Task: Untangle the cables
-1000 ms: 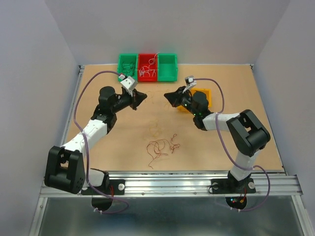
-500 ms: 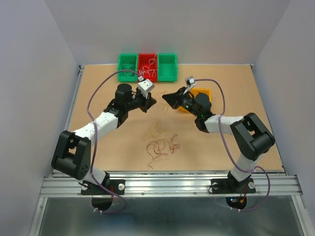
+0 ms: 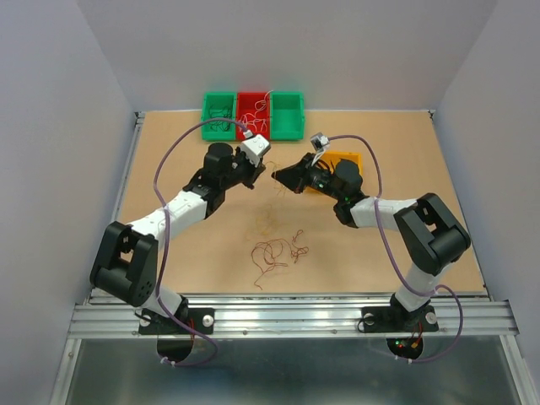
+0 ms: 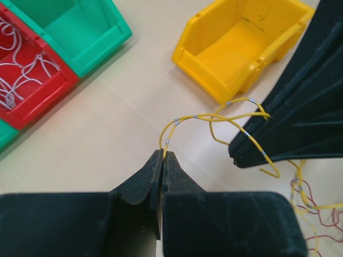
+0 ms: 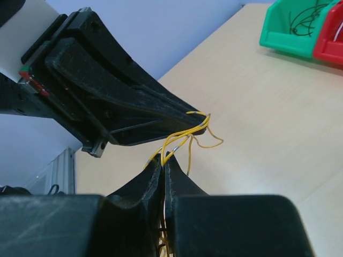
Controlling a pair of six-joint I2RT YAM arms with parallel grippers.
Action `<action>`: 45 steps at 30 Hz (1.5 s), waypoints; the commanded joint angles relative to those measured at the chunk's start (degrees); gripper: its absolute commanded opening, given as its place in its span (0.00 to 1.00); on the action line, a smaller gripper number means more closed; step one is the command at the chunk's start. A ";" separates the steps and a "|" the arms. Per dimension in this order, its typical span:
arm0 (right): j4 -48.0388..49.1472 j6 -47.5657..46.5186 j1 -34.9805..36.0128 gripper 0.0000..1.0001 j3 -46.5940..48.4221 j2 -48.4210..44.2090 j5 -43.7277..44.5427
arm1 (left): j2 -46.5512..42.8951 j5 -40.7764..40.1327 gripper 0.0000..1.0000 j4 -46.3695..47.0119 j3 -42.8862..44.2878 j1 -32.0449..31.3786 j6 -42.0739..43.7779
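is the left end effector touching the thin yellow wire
Touching. The left wrist view shows the left end effector pinching the thin yellow wire between its closed tips.

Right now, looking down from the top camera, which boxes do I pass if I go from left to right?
left green bin → red bin → right green bin → yellow bin
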 commanded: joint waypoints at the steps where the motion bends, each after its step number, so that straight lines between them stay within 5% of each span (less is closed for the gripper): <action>1: 2.89 3.10 -0.02 0.10 1.89 0.27 -5.22 | -0.97 -7.31 0.08 3.91 -0.47 -1.62 4.76; 7: 2.63 4.33 -0.11 0.26 1.63 0.36 -6.98 | -2.99 -12.93 0.08 10.24 -4.43 -2.85 7.84; 33: 2.02 3.81 -0.99 0.38 0.92 0.45 -2.50 | -8.53 -6.79 0.05 14.29 -9.26 -3.29 8.02; 37: 2.10 3.63 -0.99 0.29 0.92 0.54 -2.41 | -7.74 -6.70 0.05 13.50 -8.65 -3.82 8.37; 41: 2.10 3.37 -0.99 0.01 0.92 0.63 -1.53 | -7.74 -6.00 0.05 12.27 -8.39 -4.17 8.46; 43: 2.10 3.01 -0.99 0.01 0.49 0.10 -0.30 | -7.74 -6.53 0.12 11.21 -7.60 -4.17 8.02; 45: 2.01 2.75 -0.99 0.01 0.13 -0.17 1.62 | -7.82 -10.47 0.29 10.16 -6.81 -4.17 7.14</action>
